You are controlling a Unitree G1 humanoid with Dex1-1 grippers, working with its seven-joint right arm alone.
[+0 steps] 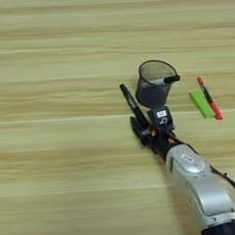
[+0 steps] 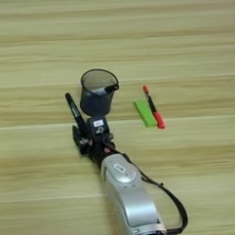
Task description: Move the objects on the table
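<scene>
Pale wood fills everything I can see, a table [image 1: 53,157] with yellow-tan grain stripes running straight across.

Right of the middle stands the mesh cup [image 1: 155,83], dark, upright, narrower at its foot than at its open rim. A dark pen [image 1: 169,80] sits in it, its tip poking out over the right side of the rim.

Just left of the cup is the black marker [image 1: 133,103], slanting from upper left down to lower right. Its upper end points away toward the far side of the table, and its lower end runs into the gripper [image 1: 144,130]. The two black fingers sit on either side of the marker's lower part and are opening; the left finger [image 1: 138,129] shows dark beside the shaft. From up here I can't say whether the marker's far end rests on the wood or hangs just above it.

The gripper is just below the cup's foot, close to it, and I can't tell if they touch. A small white label shows on the black body behind the fingers. The silver forearm [image 1: 198,183] comes in from the bottom right corner, a black cable looping along its right side.

Right of the cup, apart from it, lies the green block [image 1: 202,104], flat and slanted. The red pen [image 1: 209,98] lies just beside its right edge, angled the same way, thicker red end nearest me.
</scene>
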